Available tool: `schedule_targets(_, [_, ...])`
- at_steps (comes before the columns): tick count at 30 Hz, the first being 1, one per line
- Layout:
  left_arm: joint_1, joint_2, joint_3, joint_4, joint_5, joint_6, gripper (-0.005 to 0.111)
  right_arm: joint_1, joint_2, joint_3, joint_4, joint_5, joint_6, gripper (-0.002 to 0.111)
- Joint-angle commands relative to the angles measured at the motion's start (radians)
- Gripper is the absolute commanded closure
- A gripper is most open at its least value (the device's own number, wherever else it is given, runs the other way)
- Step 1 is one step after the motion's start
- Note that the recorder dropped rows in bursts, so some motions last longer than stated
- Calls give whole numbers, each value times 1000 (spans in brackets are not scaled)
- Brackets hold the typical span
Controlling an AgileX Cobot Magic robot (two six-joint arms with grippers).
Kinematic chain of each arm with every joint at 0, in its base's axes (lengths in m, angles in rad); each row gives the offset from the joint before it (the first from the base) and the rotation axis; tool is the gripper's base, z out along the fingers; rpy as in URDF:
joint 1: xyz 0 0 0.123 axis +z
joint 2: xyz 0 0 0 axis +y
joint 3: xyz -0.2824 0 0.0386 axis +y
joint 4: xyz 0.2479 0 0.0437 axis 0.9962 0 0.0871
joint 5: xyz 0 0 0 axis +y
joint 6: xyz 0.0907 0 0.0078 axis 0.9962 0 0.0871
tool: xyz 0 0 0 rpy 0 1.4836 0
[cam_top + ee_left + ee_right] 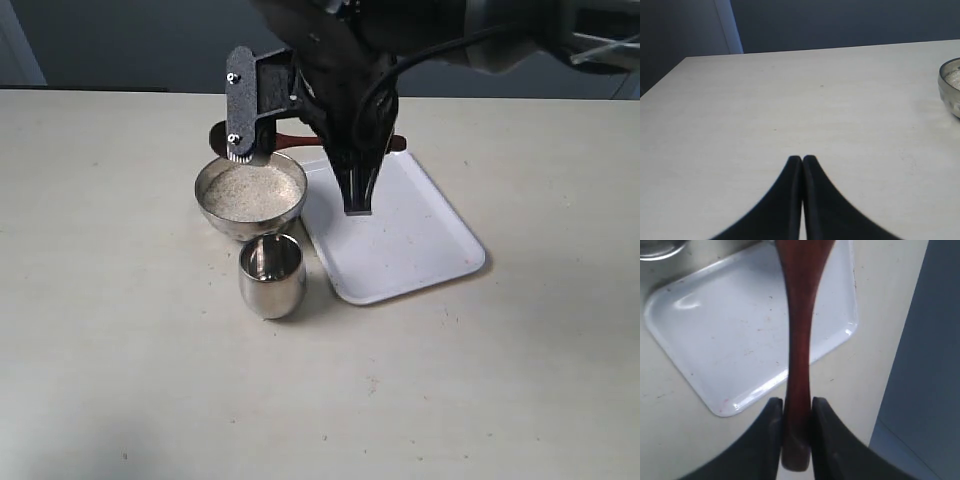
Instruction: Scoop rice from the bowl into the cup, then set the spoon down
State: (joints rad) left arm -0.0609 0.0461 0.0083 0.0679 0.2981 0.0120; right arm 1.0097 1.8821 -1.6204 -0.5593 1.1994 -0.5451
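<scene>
The silver bowl (250,226) holds a heap of off-white rice (252,190). Just in front of it stands the steel cup (272,275). The dark red-brown spoon (290,138) hangs level behind the bowl's far rim, largely covered by the black right arm (340,80). My right gripper (797,401) is shut on the end of the spoon (800,315) handle, which runs out over the white tray (730,330). I cannot tell whether the spoon carries rice. My left gripper (802,159) is shut on nothing, low over bare table, with the bowl (951,87) off to one side.
The white rectangular tray (400,230) lies just right of the bowl and cup. The pale table (120,380) stretches wide to the left and front. Behind the table's far edge is a dark wall (935,365).
</scene>
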Motion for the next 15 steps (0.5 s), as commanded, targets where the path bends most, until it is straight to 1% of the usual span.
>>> schedule_targets(1, [-2,1,-8,0,-11,-3,106,-2,63,-4,-86,-13,8,109])
schedule_targets(5, [-2,1,-8,0,-11,-3,106,-22,90,-4,-106,-11,8,109])
schedule_targets(7, [-2,1,-8,0,-11,-3,106,-33,102,-4,-147,-12,8,109])
schedule_targets(9, [-2,1,-8,0,-11,-3,106,-42,118,-4,-245,-50,39,109])
schedule_targets(11, [-2,1,-8,0,-9,-3,106,-45,145,-4,-422,-98,179,109])
schedule_targets(12, [-2,1,-8,0,-9,-3,106,-45,169,-4,-544,-138,268,109])
schedule_targets(14, [-2,1,-8,0,-9,-3,106,-43,207,-4,-670,-201,330,109])
schedule_targets(15, [-2,1,-8,0,-9,-3,106,-43,228,-4,-687,-238,342,109])
